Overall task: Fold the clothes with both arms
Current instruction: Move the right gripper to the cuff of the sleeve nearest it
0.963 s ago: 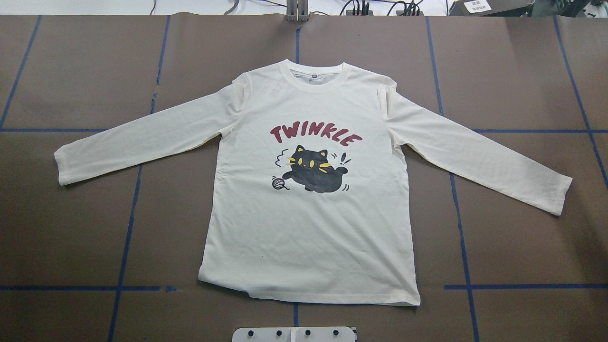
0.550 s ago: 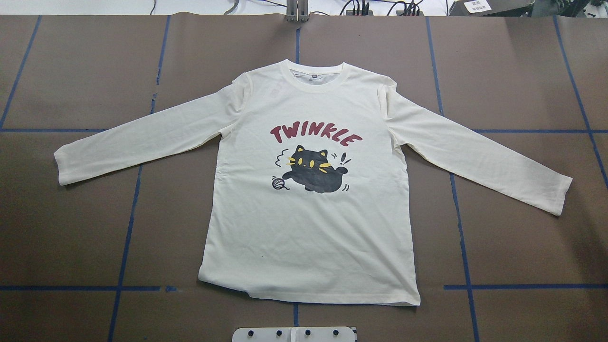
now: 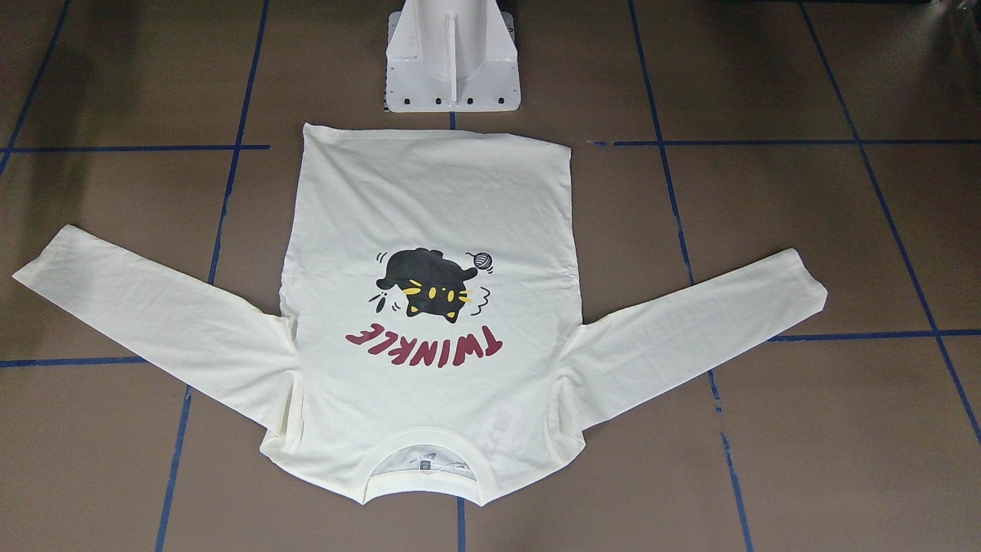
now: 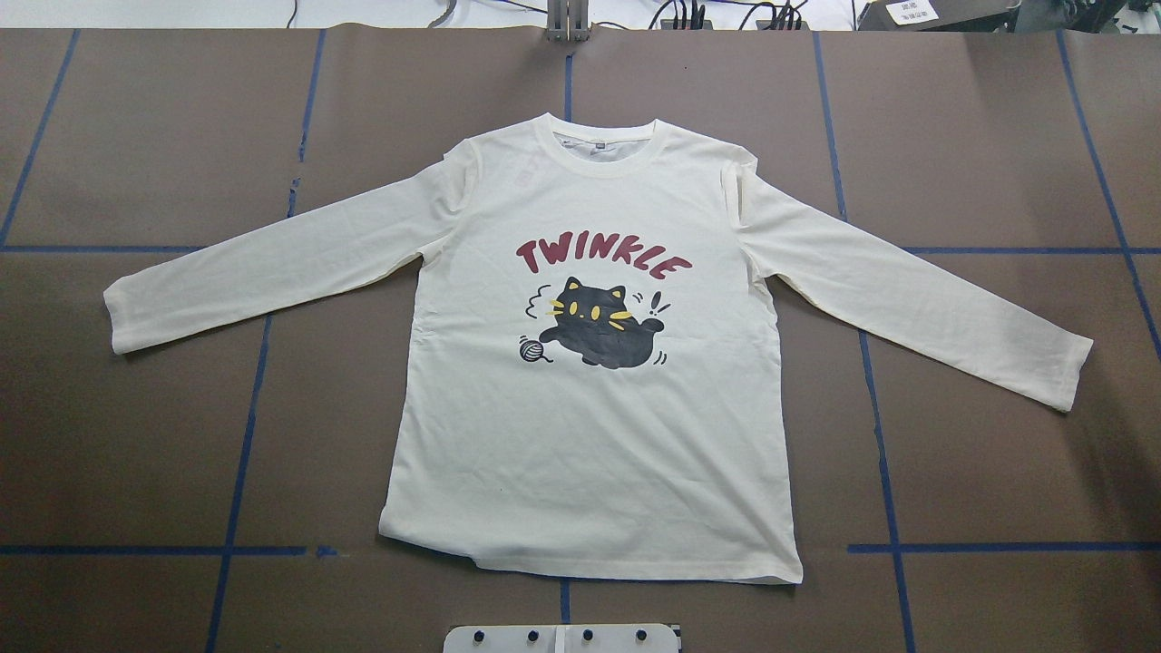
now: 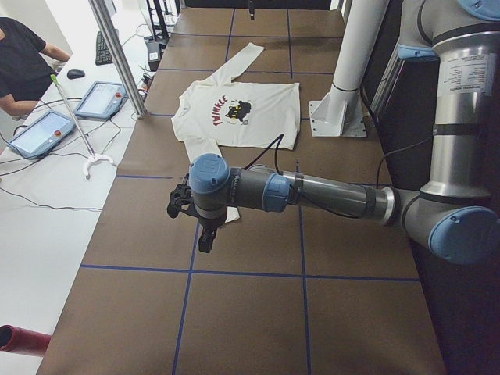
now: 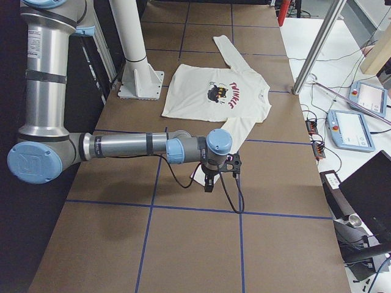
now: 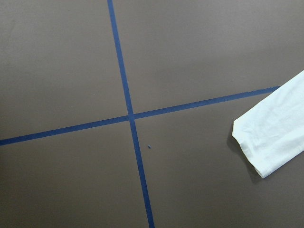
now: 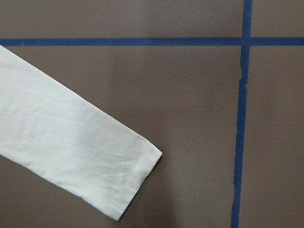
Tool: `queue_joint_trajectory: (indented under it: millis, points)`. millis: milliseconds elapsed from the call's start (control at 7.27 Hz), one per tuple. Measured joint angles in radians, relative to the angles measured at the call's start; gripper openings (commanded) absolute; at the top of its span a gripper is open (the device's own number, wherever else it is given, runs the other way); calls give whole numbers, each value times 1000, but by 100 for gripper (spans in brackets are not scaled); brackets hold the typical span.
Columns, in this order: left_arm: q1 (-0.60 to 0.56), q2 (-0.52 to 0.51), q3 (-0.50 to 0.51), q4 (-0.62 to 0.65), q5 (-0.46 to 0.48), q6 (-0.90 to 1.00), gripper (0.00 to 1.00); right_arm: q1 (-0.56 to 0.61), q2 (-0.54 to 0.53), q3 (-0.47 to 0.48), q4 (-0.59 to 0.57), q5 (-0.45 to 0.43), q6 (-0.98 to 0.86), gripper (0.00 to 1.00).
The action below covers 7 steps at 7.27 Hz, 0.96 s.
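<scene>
The cream long-sleeved T-shirt (image 4: 590, 444) lies flat on the brown table, cat print and "TWINKLE" facing up, both sleeves spread out; it also shows in the front-facing view (image 3: 429, 192). My left gripper (image 5: 203, 239) hangs above the table by the left sleeve's cuff (image 7: 273, 137). My right gripper (image 6: 209, 183) hangs above the right sleeve's cuff (image 8: 128, 175). Neither gripper shows in the overhead or front-facing views, but both are open. Neither touches the cloth.
The white pedestal base (image 3: 452, 73) stands just behind the shirt's hem. Blue tape lines (image 4: 240, 453) grid the table. A side bench with tablets (image 5: 39, 133), cables and a seated person is beyond the far edge. A metal pole (image 5: 121, 58) stands there.
</scene>
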Motion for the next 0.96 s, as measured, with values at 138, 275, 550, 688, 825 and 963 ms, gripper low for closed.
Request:
queue_joint_trajectory:
  millis: [138, 275, 550, 688, 825, 963]
  points:
    - [0, 0, 9, -16, -18, 0, 100, -38, 7, -51, 74, -2, 15, 93]
    - [0, 1, 13, -26, -27, 1, 100, -74, 17, -97, 143, -4, 54, 85]
    - [0, 1, 14, -31, -32, 1, 100, -141, 46, -173, 250, -11, 151, 83]
    - [0, 1, 15, -32, -32, 1, 100, -160, 55, -195, 275, -19, 172, 83]
    - [0, 1, 15, -32, -32, 1, 100, -174, 65, -215, 285, -23, 182, 83]
    - [0, 1, 16, -32, -32, 1, 100, -181, 80, -237, 290, -25, 188, 75]
